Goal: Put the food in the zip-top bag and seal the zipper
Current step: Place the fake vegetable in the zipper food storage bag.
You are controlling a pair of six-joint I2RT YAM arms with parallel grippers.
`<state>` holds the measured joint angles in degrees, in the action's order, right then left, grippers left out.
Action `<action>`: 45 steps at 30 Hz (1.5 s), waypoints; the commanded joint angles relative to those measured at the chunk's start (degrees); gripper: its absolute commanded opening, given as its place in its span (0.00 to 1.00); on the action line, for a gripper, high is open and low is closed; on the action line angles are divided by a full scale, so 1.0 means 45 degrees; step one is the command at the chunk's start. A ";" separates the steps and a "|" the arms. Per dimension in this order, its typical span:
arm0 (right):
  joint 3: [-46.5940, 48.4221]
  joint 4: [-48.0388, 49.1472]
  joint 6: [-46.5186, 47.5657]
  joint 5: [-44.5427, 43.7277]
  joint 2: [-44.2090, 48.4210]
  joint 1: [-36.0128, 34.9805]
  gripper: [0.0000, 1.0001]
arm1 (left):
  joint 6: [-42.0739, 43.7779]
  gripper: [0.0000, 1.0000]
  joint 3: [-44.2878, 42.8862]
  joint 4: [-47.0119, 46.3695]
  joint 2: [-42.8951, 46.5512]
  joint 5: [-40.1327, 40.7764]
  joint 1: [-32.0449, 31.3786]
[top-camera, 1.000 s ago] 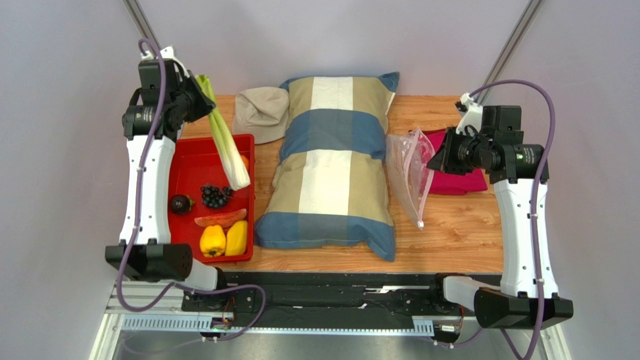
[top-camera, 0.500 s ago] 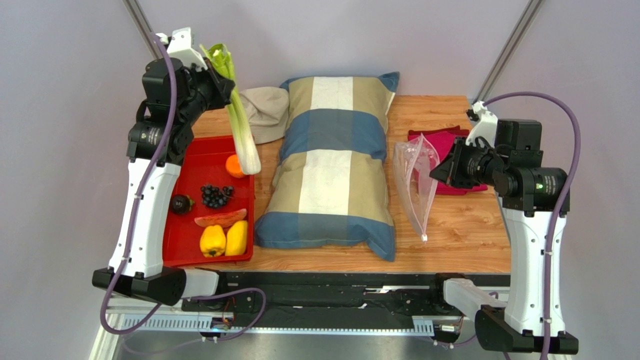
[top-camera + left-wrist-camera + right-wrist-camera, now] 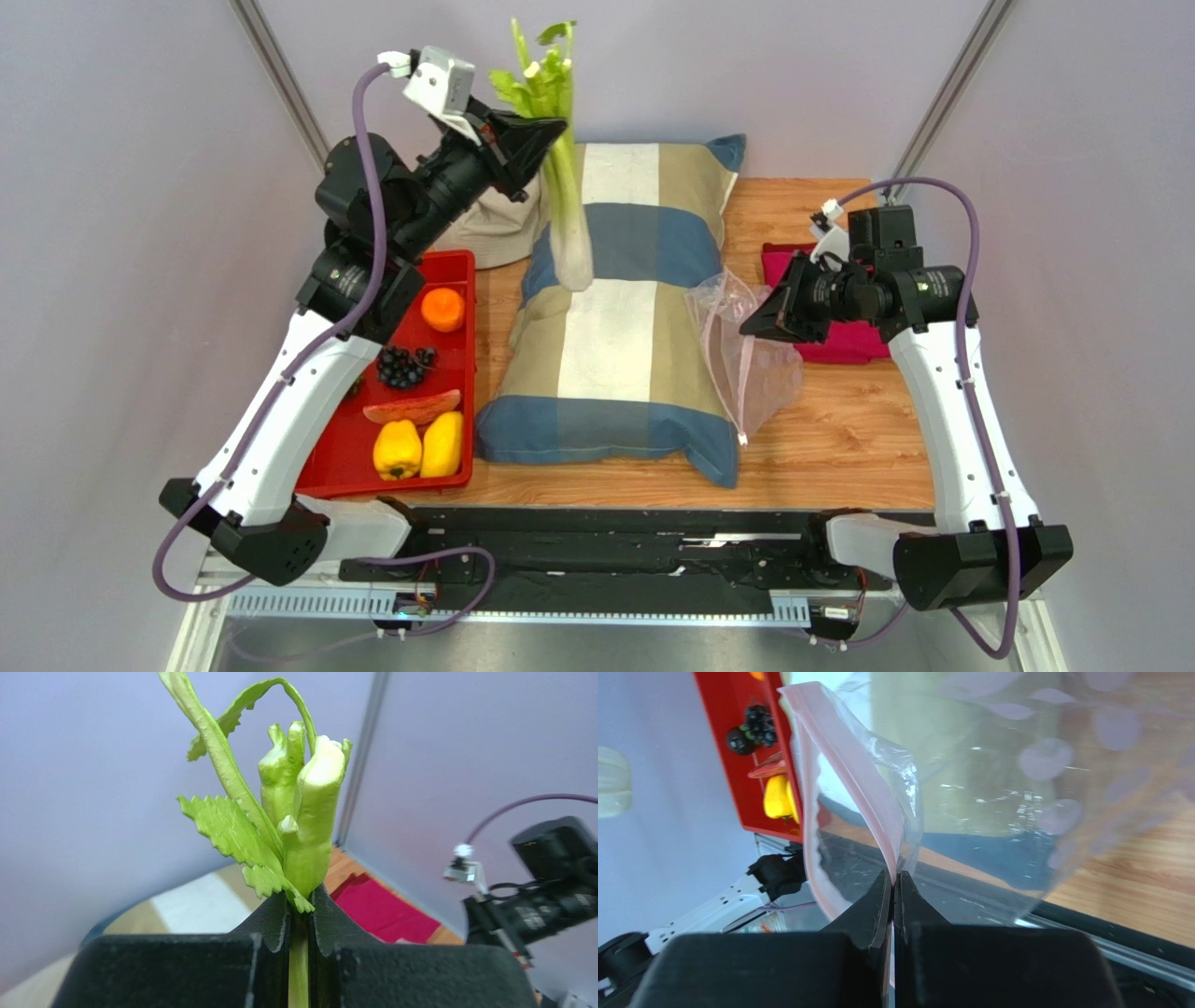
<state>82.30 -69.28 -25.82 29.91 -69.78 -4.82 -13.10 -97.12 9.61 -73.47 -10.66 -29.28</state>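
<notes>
My left gripper (image 3: 544, 133) is shut on the celery stalk (image 3: 564, 210) near its leafy top and holds it upright high over the pillow; in the left wrist view the stalk (image 3: 309, 812) sticks up between the closed jaws (image 3: 300, 913). My right gripper (image 3: 751, 325) is shut on the pink zipper strip (image 3: 857, 777) of the clear zip-top bag (image 3: 744, 357), which hangs open and lifted beside the pillow's right edge; the bag (image 3: 1018, 777) also fills the right wrist view above the jaws (image 3: 894, 882). An orange (image 3: 442, 308), grapes (image 3: 401, 367), a reddish slice (image 3: 410, 409) and two yellow peppers (image 3: 420, 447) lie in the red tray.
The red tray (image 3: 337, 462) sits at the left. A large checked pillow (image 3: 624, 308) fills the middle of the wooden table. A beige hat (image 3: 491, 231) lies behind the tray. A magenta cloth (image 3: 856, 343) lies at the right under my right arm.
My left arm has lifted the celery from over the tray and carried it right, over the pillow. My right gripper has moved the bag left toward the pillow.
</notes>
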 commanded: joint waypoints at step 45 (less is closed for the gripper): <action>-0.0398 0.5881 -0.3674 0.3607 0.0857 0.0054 0.00 | -0.4588 0.00 0.0116 -0.3737 -0.3068 0.1820 -0.4372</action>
<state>80.82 -50.04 -38.06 43.13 -68.34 -6.04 -28.67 -94.17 -9.80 -90.00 -5.10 -48.03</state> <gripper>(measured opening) 0.011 0.033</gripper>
